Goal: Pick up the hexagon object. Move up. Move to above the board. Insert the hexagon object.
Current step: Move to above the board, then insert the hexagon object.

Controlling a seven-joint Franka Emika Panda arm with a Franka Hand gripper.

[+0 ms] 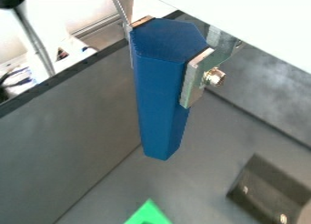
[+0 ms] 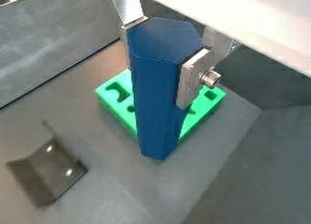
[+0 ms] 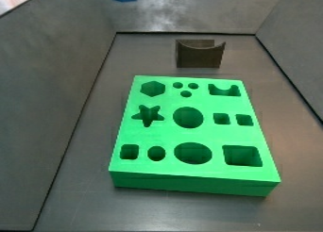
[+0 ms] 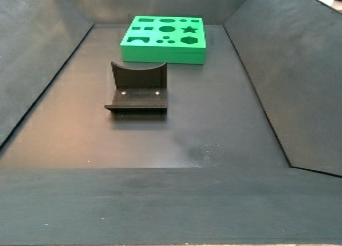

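End effector (image 2: 163, 47) clamps matte blue hexagon object (image 2: 157, 91), long axis vertical, raised clear of green board (image 2: 115, 96); fixture (image 4: 136, 87) apart.

Soft even overhead light, faint shadows, slightly blurred low-resolution wrist views.

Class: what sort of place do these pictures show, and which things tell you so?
Most likely a robot test cell: a dark walled bin holds a green board of shaped holes and the fixture, while the claw grips a blue hexagon object.
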